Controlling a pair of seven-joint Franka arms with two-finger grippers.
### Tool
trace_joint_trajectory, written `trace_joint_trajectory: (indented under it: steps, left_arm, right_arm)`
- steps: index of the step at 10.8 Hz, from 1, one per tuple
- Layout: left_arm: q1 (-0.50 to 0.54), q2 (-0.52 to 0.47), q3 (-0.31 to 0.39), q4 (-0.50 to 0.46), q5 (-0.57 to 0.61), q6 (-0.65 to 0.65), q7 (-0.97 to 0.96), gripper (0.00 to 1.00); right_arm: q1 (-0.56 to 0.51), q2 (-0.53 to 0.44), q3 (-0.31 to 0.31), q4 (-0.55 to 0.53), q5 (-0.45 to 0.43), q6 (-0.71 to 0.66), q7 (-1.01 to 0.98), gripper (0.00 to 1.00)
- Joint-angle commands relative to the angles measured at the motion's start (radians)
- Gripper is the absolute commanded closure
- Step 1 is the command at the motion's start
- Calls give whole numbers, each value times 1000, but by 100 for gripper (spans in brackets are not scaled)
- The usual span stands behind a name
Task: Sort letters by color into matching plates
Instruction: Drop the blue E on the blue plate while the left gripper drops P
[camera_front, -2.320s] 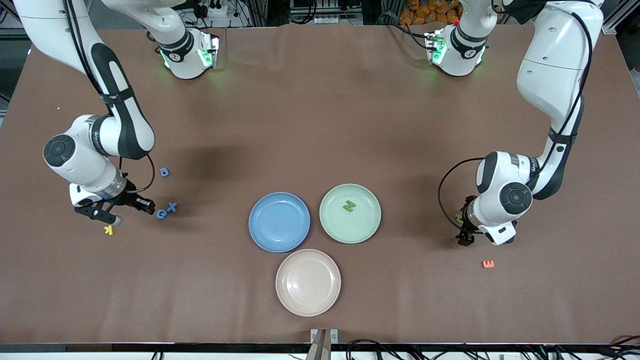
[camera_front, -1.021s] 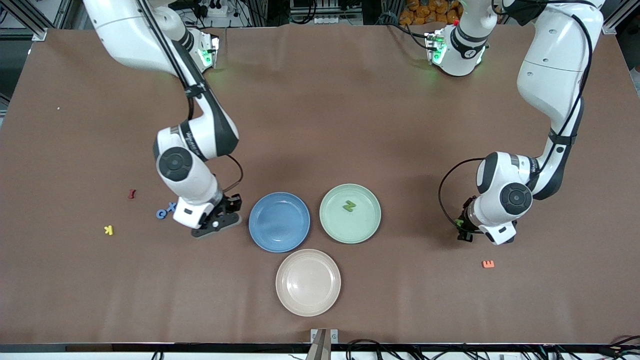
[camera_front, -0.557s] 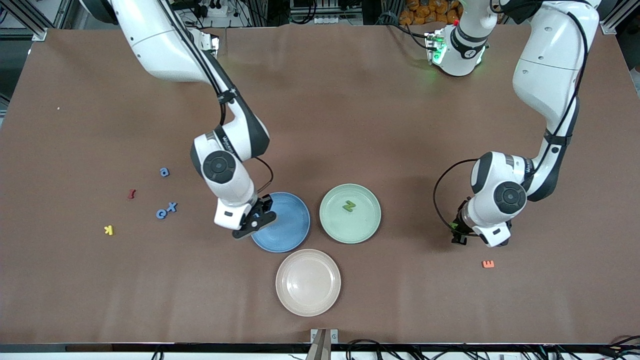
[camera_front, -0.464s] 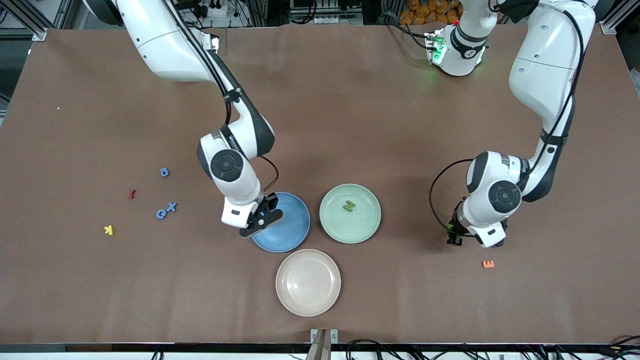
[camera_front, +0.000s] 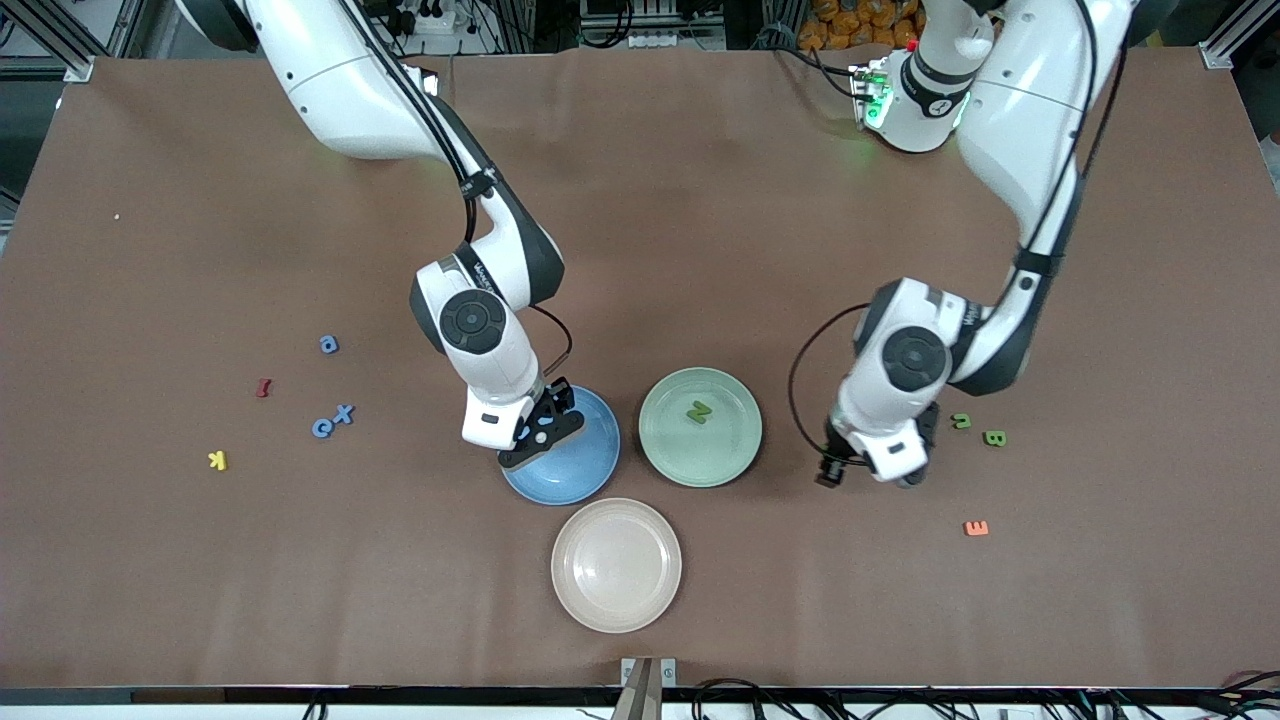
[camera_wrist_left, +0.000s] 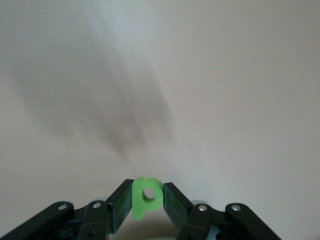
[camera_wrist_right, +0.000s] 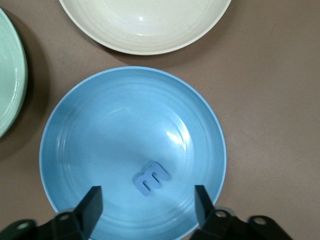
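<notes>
Right now I see the blue plate (camera_front: 575, 455) holding one blue letter (camera_wrist_right: 151, 178), an "m" shape lying flat on its floor. My right end effector (camera_wrist_right: 147, 207) hangs just over that plate with its fingers (camera_wrist_right: 91, 205) spread wide, nothing between them. The mint green plate (camera_front: 665, 430), beside the blue one toward the left arm's end, carries a green "N" (camera_front: 698, 411) near its middle. The cream plate (camera_front: 616, 565), nearer the front camera than both, holds nothing I can make out.

My left end effector (camera_wrist_left: 148, 202) is pinched on a green letter (camera_wrist_left: 145, 196), a "p" or "d" form, over bare worktop (camera_front: 700, 220) at about three o'clock from the green plate.

Loose on the worktop: two green letters (camera_front: 978, 430) and an orange "E" (camera_front: 976, 527) toward the left arm's end; three blue letters (camera_front: 332, 420), a red one (camera_front: 263, 387) and a yellow "K" (camera_front: 217, 460) toward the right arm's end. The front view hides the left fingers under the wrist.
</notes>
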Motion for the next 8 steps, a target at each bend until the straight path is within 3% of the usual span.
trace_joint_trajectory:
  steps: [1, 5, 6, 7, 8]
  left_arm:
    - [-112, -7, 12, 37, 3, -3, -75, 100]
    - [-158, 17, -1, 69, 9, 13, -64, 100]
    - [-158, 22, -1, 69, 9, 13, -63, 73]
    - [-162, 28, 1, 69, 15, 13, -49, 1]
    - [-184, 28, 1, 69, 14, 13, -17, 0]
  right_arm:
    - [-21, -4, 2, 22, -1, -16, -3, 0]
    - [-127, -71, 1, 12, 6, -82, -143, 0]
    - [-168, -99, 2, -3, 12, -115, -192, 0]
    - [-213, -139, 2, -29, 14, -149, -253, 0]
    - [-265, -185, 2, -71, 16, -166, -298, 0]
